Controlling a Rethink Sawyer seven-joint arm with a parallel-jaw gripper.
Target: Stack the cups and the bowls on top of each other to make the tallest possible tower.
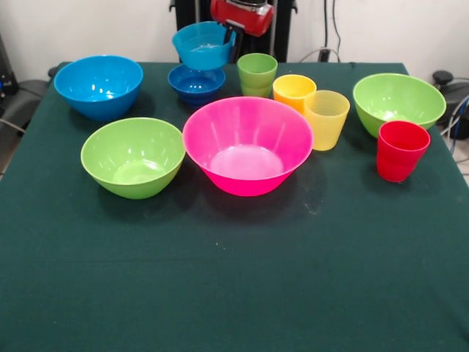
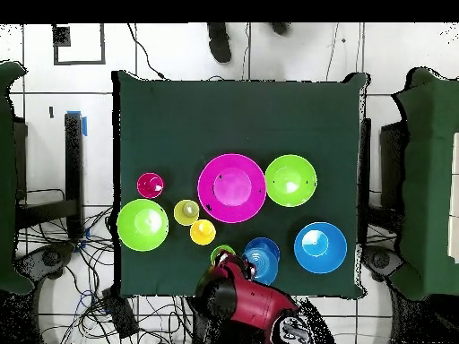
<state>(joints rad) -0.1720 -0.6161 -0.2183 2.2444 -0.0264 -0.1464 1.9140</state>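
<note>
Got my hand (image 1: pixel 229 37) clamped on the light blue bowl's (image 1: pixel 201 45) rim, tilted just above the dark blue bowl (image 1: pixel 196 82).

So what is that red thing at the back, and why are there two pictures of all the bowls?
The red thing is a robot arm. Its gripper is holding a light blue bowl by the rim, tilted in the air just above a dark blue bowl. One picture is taken from across the table, facing the robot. The other looks straight down from above, with the robot at the bottom. On the green table sit a pink bowl, two lime bowls, a bright blue bowl, and four cups: green, orange, yellow and red. The robot is meant to stack them into a tower.
</note>
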